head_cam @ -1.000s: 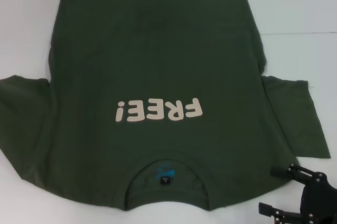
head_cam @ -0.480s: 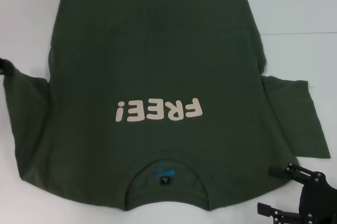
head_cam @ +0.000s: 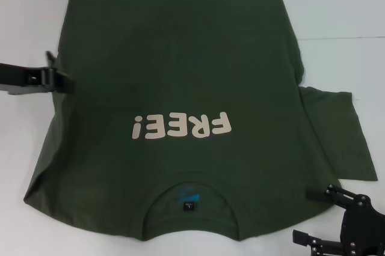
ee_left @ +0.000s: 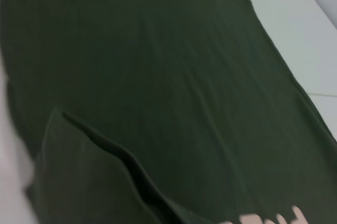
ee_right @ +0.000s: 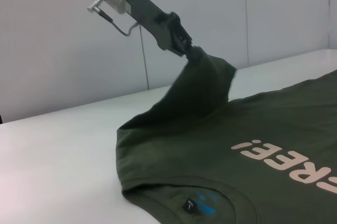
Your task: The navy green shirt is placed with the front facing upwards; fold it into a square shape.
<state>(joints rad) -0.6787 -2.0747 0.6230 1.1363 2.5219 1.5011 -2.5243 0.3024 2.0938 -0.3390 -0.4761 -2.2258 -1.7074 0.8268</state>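
My left gripper (ee_right: 188,49), its fingers pinched tight on the left sleeve, lifts that sleeve above the table (head_cam: 343,9) and over the shirt's left edge, apparently to fold it inward and square that side. The navy green shirt (head_cam: 180,76) lies flat, lettering up, collar (head_cam: 187,199) nearest me. My left arm reaches in slanting down from the side. My right gripper (head_cam: 322,217) waits by the shirt's near right corner, fingers spread, holding nothing.
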